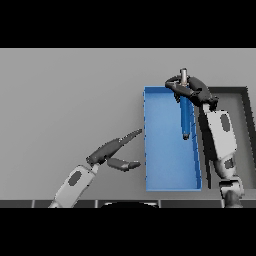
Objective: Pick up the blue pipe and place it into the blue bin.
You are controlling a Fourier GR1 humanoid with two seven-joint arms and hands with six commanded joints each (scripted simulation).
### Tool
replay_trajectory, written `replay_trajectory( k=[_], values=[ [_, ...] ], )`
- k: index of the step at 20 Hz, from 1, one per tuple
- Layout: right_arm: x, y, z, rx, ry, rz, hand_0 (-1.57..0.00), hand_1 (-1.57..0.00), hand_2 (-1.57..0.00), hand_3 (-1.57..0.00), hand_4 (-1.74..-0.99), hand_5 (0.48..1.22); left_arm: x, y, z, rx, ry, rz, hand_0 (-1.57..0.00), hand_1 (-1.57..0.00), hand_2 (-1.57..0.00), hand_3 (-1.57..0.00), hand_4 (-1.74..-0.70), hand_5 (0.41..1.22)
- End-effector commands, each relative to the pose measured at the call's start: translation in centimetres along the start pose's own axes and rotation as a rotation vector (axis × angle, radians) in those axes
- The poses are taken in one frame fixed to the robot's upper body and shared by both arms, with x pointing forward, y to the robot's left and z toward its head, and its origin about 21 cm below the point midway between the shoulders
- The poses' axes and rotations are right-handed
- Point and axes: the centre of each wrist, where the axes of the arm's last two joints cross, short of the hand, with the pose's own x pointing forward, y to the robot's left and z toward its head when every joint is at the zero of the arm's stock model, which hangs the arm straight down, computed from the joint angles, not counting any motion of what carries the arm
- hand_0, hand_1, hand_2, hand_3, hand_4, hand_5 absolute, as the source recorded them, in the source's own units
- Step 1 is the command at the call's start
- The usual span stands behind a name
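Long blue cylindrical pipe point(185, 117) gripped at grey top end by right hand point(192, 89), hung over far right corner of blue rectangular bin point(148, 150). Left hand point(111, 151) relaxed, fingers extended, beside bin's left wall.

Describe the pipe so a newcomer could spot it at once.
Start at the grey table and find the blue bin right of centre. Over the bin's far right part, the right hand is curled round the blue pipe. It is the only long thin rod in view, darker blue than the bin, with a grey tip sticking out above the hand.
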Motion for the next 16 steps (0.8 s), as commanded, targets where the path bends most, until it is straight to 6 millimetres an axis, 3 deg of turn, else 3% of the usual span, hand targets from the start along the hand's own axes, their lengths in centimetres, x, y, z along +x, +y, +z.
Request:
replay_trajectory(
  k=[1, 3, 4, 5, 7, 8, 9, 10, 13, 16],
  values=[
    [-1.1, -0.3, -0.1, -0.007, 0.046, -0.004, -1.57, -1.57, -1.57, -0.82, -1.617, 1.221, -0.3, -0.2, -0.1, -0.007, 0.001, -0.004, 0.00, 0.00, 0.00, 0.00, -0.88, 0.476],
    [-2.5, -0.4, -0.1, -0.023, 0.123, 0.010, -1.57, -1.57, -1.57, -0.62, -1.662, 1.221, 0.0, 0.2, -0.1, 0.001, -0.011, -0.003, 0.00, 0.00, 0.00, 0.00, -0.88, 0.481],
    [-3.2, -0.3, -0.3, -0.032, 0.168, 0.011, -1.57, -1.57, -1.57, -0.81, -1.617, 1.199, 0.0, 0.1, -0.3, 0.002, -0.010, 0.003, 0.00, 0.00, 0.00, 0.00, -0.89, 0.483],
    [-3.9, -0.2, -0.6, -0.053, 0.223, 0.006, -1.57, -1.51, -1.45, -0.96, -1.573, 1.188, -0.1, 0.1, -0.3, -0.003, 0.004, -0.003, 0.00, 0.00, 0.00, 0.00, -0.89, 0.486],
    [-5.1, -0.5, -0.9, -0.061, 0.331, -0.032, -1.01, -0.97, -0.93, -0.61, -1.451, 1.146, 0.1, 0.1, -0.4, -0.002, 0.001, 0.001, 0.00, 0.00, 0.00, 0.00, -0.88, 0.493],
    [-5.3, -0.6, -1.0, -0.061, 0.368, -0.043, -0.80, -0.77, -0.74, -0.49, -1.385, 1.114, 0.1, 0.3, -0.6, 0.005, 0.005, 0.001, 0.00, 0.00, 0.00, 0.00, -0.88, 0.495],
    [-5.1, -0.5, -1.0, -0.047, 0.388, -0.043, -0.64, -0.62, -0.60, -0.39, -1.334, 1.135, 0.1, 0.1, -0.6, 0.003, -0.006, -0.004, 0.00, 0.00, 0.00, 0.00, -0.88, 0.497],
    [-5.2, 0.0, -0.9, 0.005, 0.405, -0.009, -0.51, -0.50, -0.48, -0.31, -1.296, 1.152, -0.4, 0.2, -0.6, -0.004, 0.000, -0.002, 0.00, 0.00, 0.00, 0.00, -0.88, 0.497],
    [-4.9, 0.3, -0.1, 0.040, 0.429, 0.150, -0.26, -0.25, -0.24, -0.16, -1.202, 1.013, -0.2, 0.0, -0.5, 0.002, -0.014, -0.005, 0.00, 0.00, 0.00, 0.00, -0.88, 0.493],
    [-4.8, 0.9, -0.2, 0.039, 0.422, 0.240, -0.13, -0.13, -0.12, -0.08, -1.150, 0.914, 0.0, 0.3, -0.6, 0.000, -0.004, -0.001, 0.00, 0.00, 0.00, 0.00, -0.88, 0.488]
  ],
)
